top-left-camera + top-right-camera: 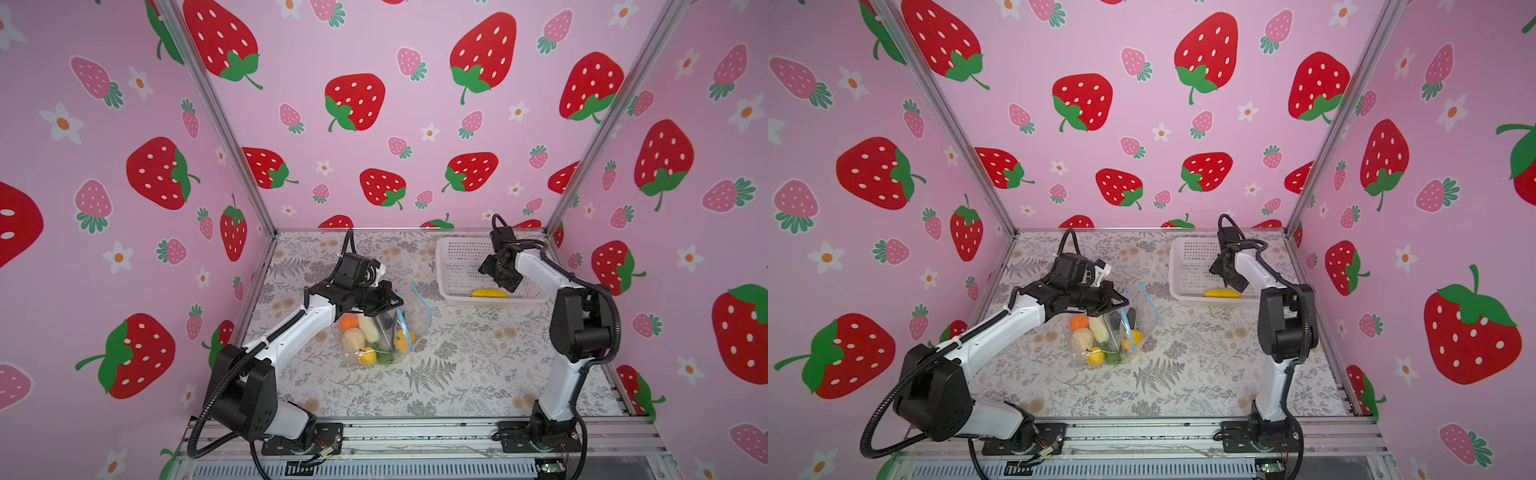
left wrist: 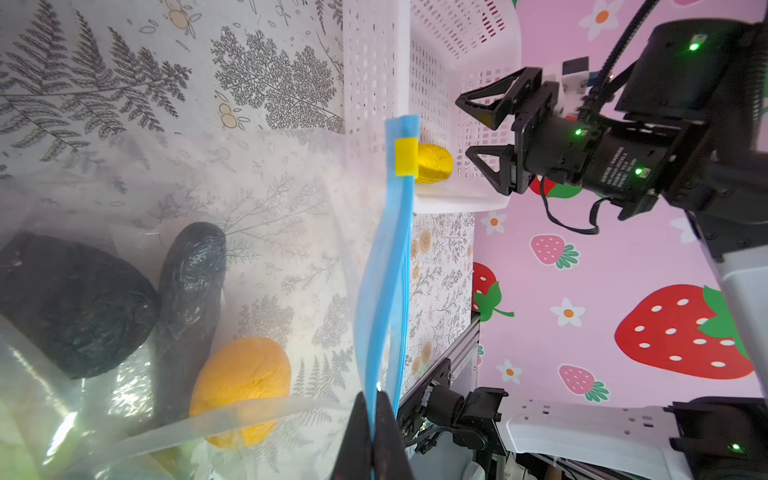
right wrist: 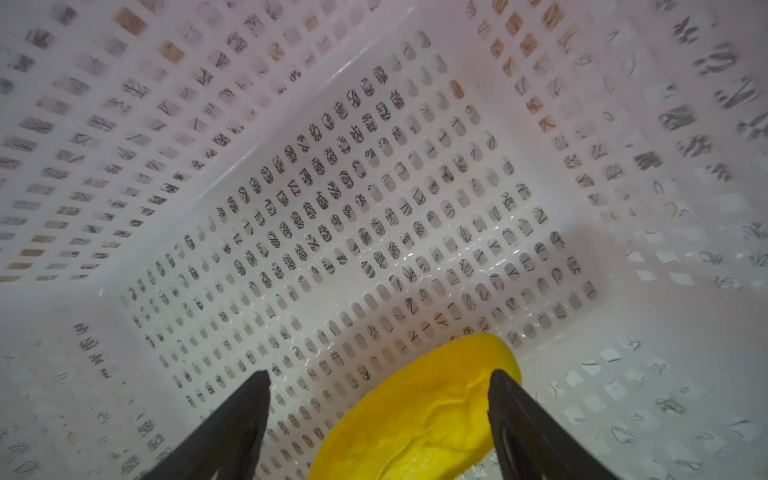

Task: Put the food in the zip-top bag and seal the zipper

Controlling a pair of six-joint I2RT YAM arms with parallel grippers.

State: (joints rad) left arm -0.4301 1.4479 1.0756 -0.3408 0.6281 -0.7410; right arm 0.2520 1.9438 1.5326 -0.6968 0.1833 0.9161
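Fern-print desk (image 1: 457, 365): zip-top bag (image 2: 270, 187) sits mid-desk, mostly loaded. My left fingers (image 2: 374, 419) pinch the zipper (image 2: 397, 249) strip (thin, slippery film). Right fingers (image 1: 498, 276) spread wide over yellow food (image 3: 415, 415) in the basket (image 3: 124, 124); looks light and soft, so I'd grip mid-body.

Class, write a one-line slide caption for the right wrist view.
Open right gripper hovers over a yellow toy food lying in the white perforated basket.

R gripper (image 3: 379, 376) jaws spread wide inside white perforated basket (image 3: 316, 199); yellow food (image 3: 419, 415) on basket floor btwn fingers, not gripped.
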